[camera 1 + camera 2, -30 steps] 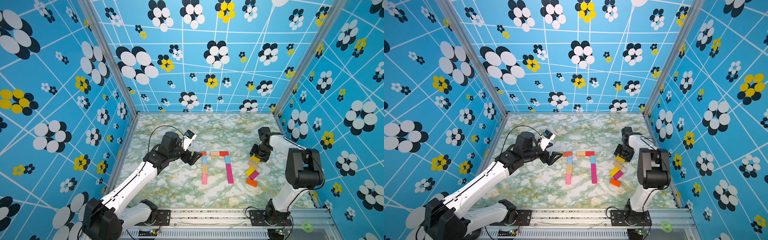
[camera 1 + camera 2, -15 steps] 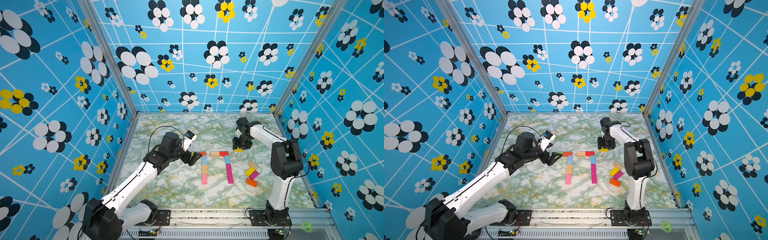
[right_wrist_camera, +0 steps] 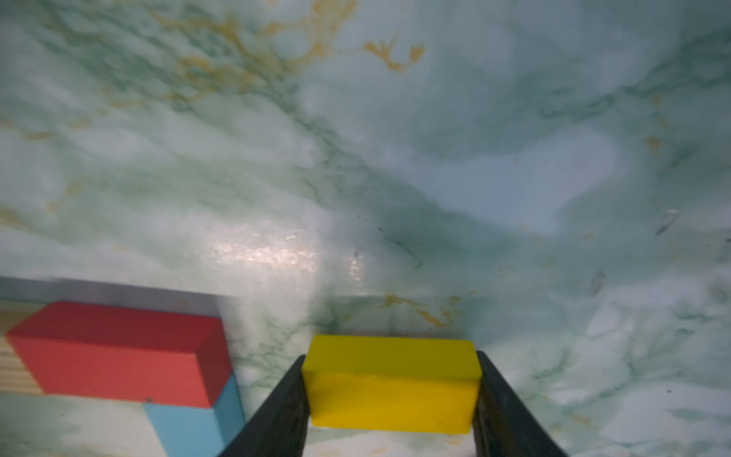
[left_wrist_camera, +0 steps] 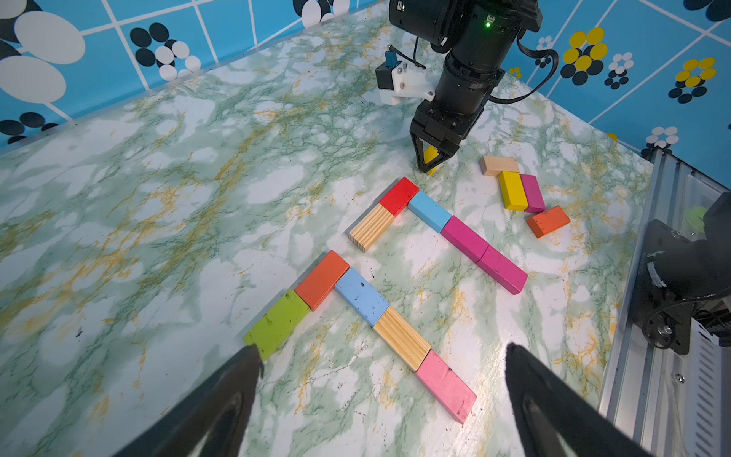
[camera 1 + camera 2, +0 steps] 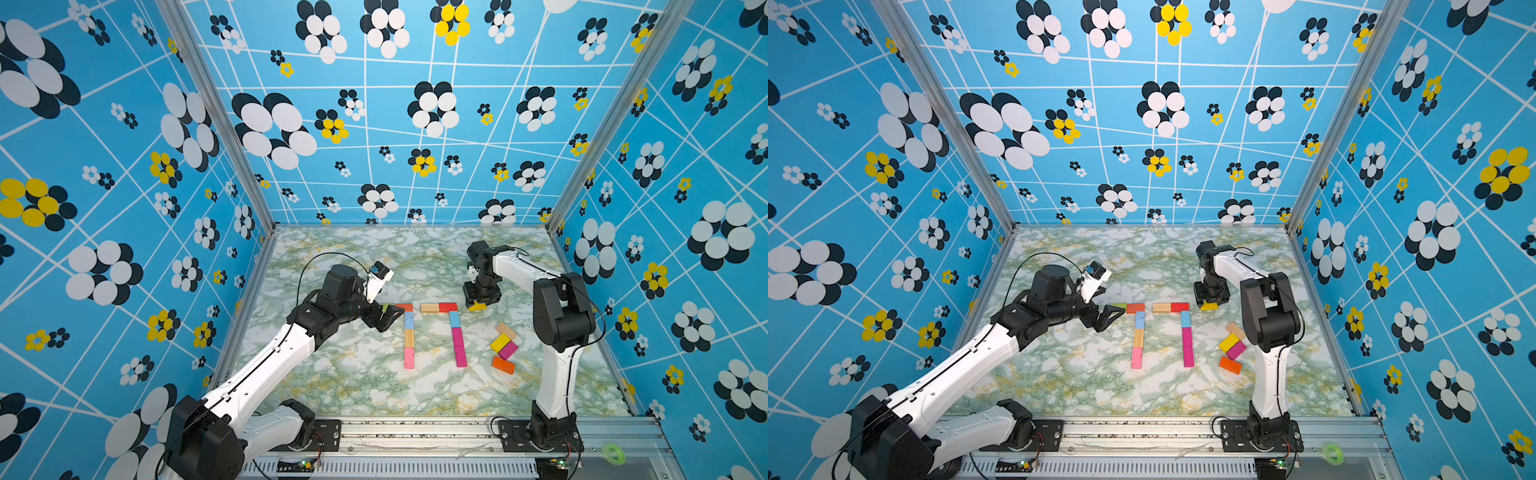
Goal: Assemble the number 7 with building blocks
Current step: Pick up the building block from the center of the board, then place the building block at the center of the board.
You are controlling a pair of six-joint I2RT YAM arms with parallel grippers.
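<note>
Judging by the table (image 5: 353,386), you are well along. Two five-block sevens lie in the lower middle of the frame in both top views: the green-barred seven (image 5: 409,332) and, just to its right, the red-cornered seven (image 5: 457,340). Each has a two-block bar and a three-block stem set end to end. What is left seems to be placing the yellow block (image 3: 391,380), which your right fingers (image 3: 277,411) pinch by its short ends just beside the red block (image 3: 118,352) but apart from it. Four spare blocks (image 5: 500,343) wait further right in the frame. The right wrist view shows that grip and gap plainly, where the top views give only a yellow sliver under the arm; whether the block touches the table I cannot tell. The left wrist view shows your left fingers (image 4: 221,403) spread wide and empty, well above the level of the green block (image 4: 277,322), which a top view half hides.
</note>
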